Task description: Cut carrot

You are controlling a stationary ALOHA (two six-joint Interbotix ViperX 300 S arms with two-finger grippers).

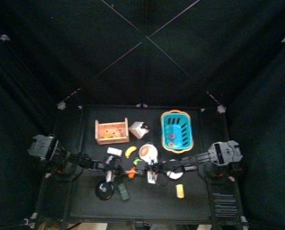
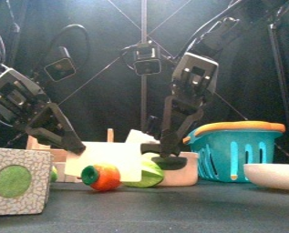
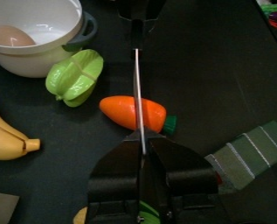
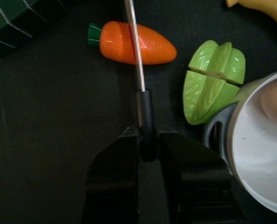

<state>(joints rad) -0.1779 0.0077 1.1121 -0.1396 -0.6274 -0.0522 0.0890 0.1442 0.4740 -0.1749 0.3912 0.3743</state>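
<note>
Leaning in from the left, my left hand point(image 3: 141, 144) has its jaws pressed together on the far end of the knife point(image 3: 137, 87). The thin blade runs straight across the carrot point(image 3: 135, 112), about midway along it. The orange carrot lies on its side on the black desk point(image 2: 171, 214), near the front and about mid-desk. A pale green fruit point(image 3: 72, 77) lies just beside it, apart from it. A white bowl point(image 3: 30, 35) and a banana point(image 3: 6, 140) lie close by. From the right, my right hand point(image 4: 141, 131) is clamped on the knife's black handle. Seen from the front, a blue basket point(image 2: 238, 150) stands on the right, behind another white bowl point(image 2: 274, 175).
</note>
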